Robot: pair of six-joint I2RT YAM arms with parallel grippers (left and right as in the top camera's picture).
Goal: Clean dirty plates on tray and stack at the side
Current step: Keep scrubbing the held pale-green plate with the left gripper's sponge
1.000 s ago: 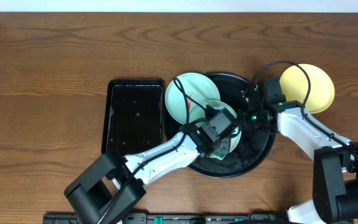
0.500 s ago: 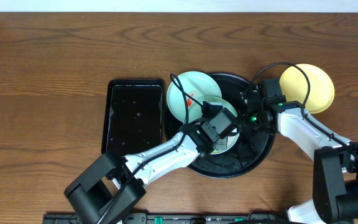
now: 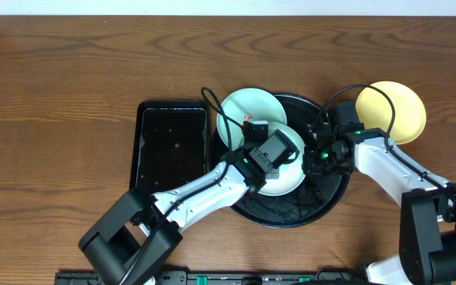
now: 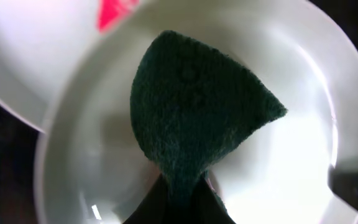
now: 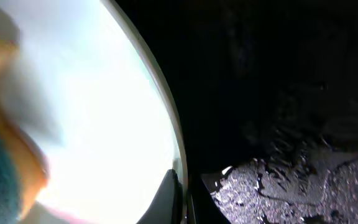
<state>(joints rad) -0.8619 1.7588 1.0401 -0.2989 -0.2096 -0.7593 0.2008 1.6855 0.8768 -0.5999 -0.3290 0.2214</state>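
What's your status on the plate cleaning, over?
Left tool shut on green scouring pad, over mint plate in round tray. Right tool pinching that plate's rim. Second mint plate with red smear beside it; yellow plate off tray.

The brown wooden desk (image 3: 70, 79) carries a round black tray (image 3: 327, 196) near its middle. A rectangular black tray (image 3: 172, 146) lies just beside it at 9 o'clock, and a yellow plate (image 3: 406, 111) at 2 o'clock.

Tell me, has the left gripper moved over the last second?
Yes. In the overhead view the left gripper has shifted away from the robot and slightly toward the rectangular tray, which stayed put.
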